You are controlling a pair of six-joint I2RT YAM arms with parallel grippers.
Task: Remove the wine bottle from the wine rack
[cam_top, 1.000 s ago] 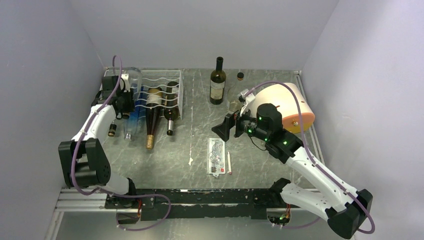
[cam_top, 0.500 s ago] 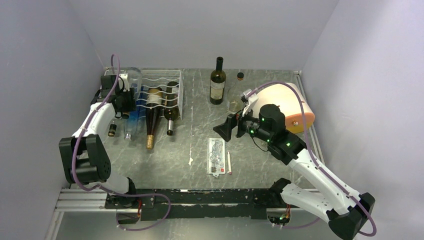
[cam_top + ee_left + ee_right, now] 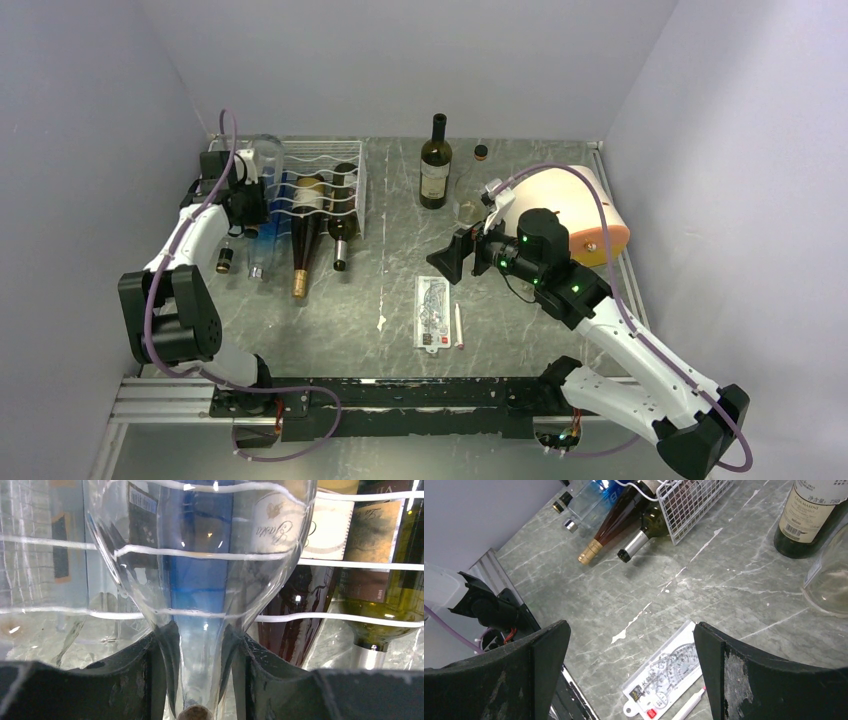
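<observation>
The white wire wine rack [image 3: 335, 172] stands at the back left and holds several bottles lying on their sides. My left gripper [image 3: 247, 210] is at its left front, shut on the neck of a clear glass wine bottle [image 3: 264, 162] that lies in the rack's upper left slot. In the left wrist view the clear neck [image 3: 200, 670] sits between my dark fingers [image 3: 127, 677], with a cork at its tip and the white rungs [image 3: 350, 565] behind. My right gripper [image 3: 447, 262] is open and empty over the table's middle; its wrist view [image 3: 631, 665] shows the table and things on it.
A blue-tinted clear bottle [image 3: 259, 248], a brown gold-capped bottle [image 3: 301, 250] and a green bottle [image 3: 342, 238] poke out of the rack's front. A dark bottle [image 3: 435, 165] and a clear bottle [image 3: 468, 192] stand behind. A peach roll [image 3: 585, 212], a protractor pouch [image 3: 432, 310] and a pen [image 3: 459, 325] lie nearby.
My left wrist has barely moved at the rack. My right gripper has drifted a little to the right. No bottle has visibly moved.
</observation>
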